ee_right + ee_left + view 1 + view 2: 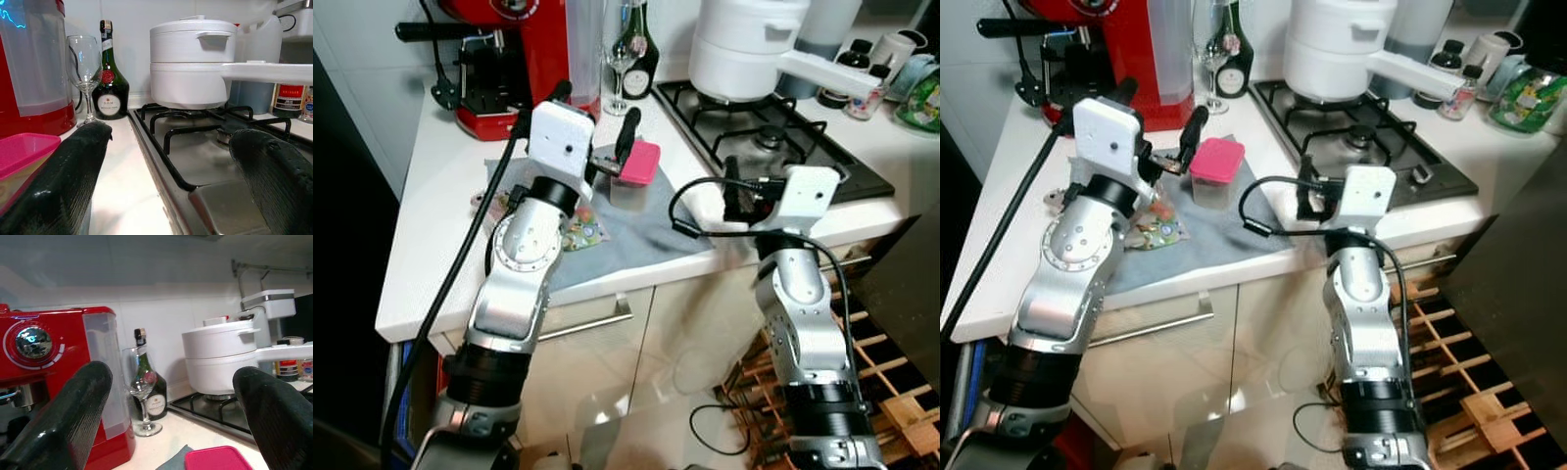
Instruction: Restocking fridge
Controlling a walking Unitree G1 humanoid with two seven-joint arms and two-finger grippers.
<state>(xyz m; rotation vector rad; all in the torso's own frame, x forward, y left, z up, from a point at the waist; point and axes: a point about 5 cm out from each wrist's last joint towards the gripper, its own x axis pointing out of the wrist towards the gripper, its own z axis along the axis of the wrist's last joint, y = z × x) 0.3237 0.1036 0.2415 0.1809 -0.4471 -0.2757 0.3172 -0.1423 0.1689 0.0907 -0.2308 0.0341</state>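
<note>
- The right gripper (1310,200) hovers at the bench (431,264) edge, nearer the robot than the pink-lidded container (634,174) and to its stove side; its fingers (73,166) are spread wide and hold nothing.
- The left gripper (595,127) sits over the grey cloth (626,235), just on the coffee-machine side of the container, fingers spread — one finger (626,135) well above the lid, not touching it.
- The container stands upright on the cloth. It looks like a small, stiff plastic tub — probably light, its clear walls smooth and likely slippery; a grip across the side walls below the lid seems safest, since the lid could pop off.
- Beyond the container stand a wine glass (619,69) and dark bottle (638,44), both fragile, beside the red coffee machine (509,49).
</note>
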